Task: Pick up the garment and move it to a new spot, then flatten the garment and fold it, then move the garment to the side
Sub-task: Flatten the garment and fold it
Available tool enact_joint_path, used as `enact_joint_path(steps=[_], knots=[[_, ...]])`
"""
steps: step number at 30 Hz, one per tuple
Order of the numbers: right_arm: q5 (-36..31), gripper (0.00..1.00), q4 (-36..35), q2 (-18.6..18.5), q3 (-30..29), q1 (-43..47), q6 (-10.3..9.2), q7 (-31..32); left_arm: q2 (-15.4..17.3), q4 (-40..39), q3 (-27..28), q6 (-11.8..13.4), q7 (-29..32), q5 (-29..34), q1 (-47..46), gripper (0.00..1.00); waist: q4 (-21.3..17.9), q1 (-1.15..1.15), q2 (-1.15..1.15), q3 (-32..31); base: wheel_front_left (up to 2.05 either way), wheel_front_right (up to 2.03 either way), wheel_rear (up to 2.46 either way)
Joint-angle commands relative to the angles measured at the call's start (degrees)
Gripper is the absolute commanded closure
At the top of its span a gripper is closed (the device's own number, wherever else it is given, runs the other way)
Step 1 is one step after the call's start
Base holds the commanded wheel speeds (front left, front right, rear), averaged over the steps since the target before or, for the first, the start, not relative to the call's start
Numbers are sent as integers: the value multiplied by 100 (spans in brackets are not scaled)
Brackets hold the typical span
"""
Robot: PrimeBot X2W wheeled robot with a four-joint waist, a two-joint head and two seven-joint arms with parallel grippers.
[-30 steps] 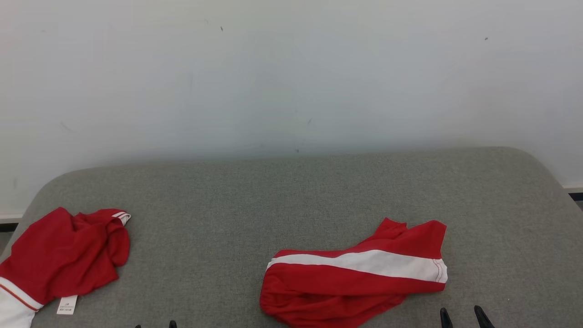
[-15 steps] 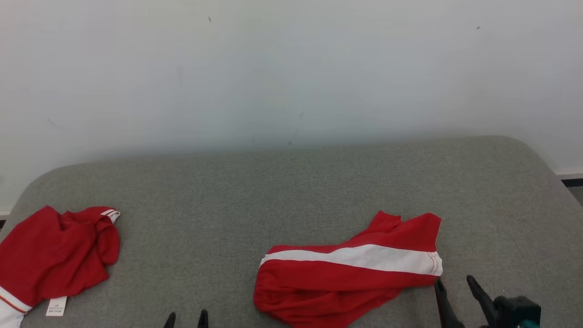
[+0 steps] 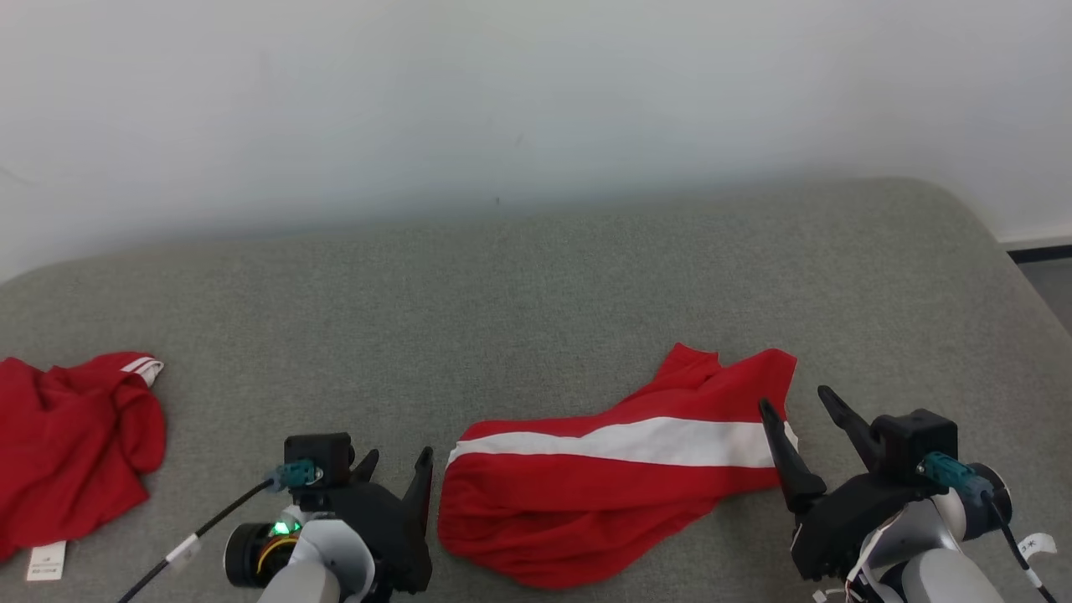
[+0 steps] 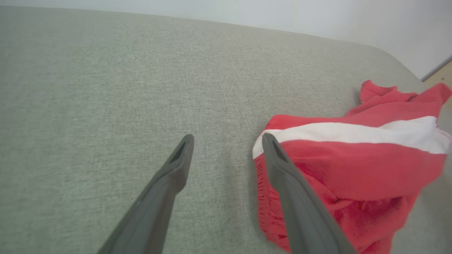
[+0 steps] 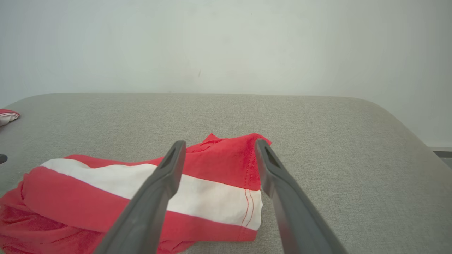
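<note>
- Behind everything you have a plain pale wall (image 3: 536, 100), well beyond both hands.
- The grey fabric-covered worktop (image 3: 536, 293) spreads out ahead of the hands and beneath them.
- Your garment (image 3: 603, 494), red with one white band along it, lies crumpled on the worktop between the two hands. Its bunched end is toward the left hand and its hemmed end toward the right hand.
- A second red garment (image 3: 75, 435) with white trim lies in a heap well out past the outer side of the left hand, apart from it.
- Your right hand (image 3: 794, 397) has its fingers spread, with nothing between them. It is at the hemmed end, and the inner finger crosses that edge in the head view. From the wrist view the two fingers frame the hem corner. You cannot tell whether they touch the cloth.
- Your left hand (image 3: 399, 454) is spread too, and empty. The garment's bunched end is just beside its inner finger, and the bare worktop is ahead of the outer one.
- A small white label (image 3: 46, 561) hangs off the second garment, far from either hand.
</note>
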Motion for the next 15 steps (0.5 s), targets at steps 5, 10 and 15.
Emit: enact_joint_path(steps=[5, 10, 15], knots=[[80, 0, 154, -97, 124, -250, -13, -113, -1, 317, -228, 81, 312, -165, -533, 0, -232, -1, 0, 415, 0, 0, 0], [122, 0, 306, -46, 148, -328, -13, -225, -1, 685, -501, 185, 618, -97, -793, 0, -304, -1, 0, 521, 0, 0, 0], [135, 0, 428, 6, 119, -324, -13, -321, -1, 880, -671, 199, 723, -196, -888, 0, -354, -1, 0, 546, 0, 0, 0]])
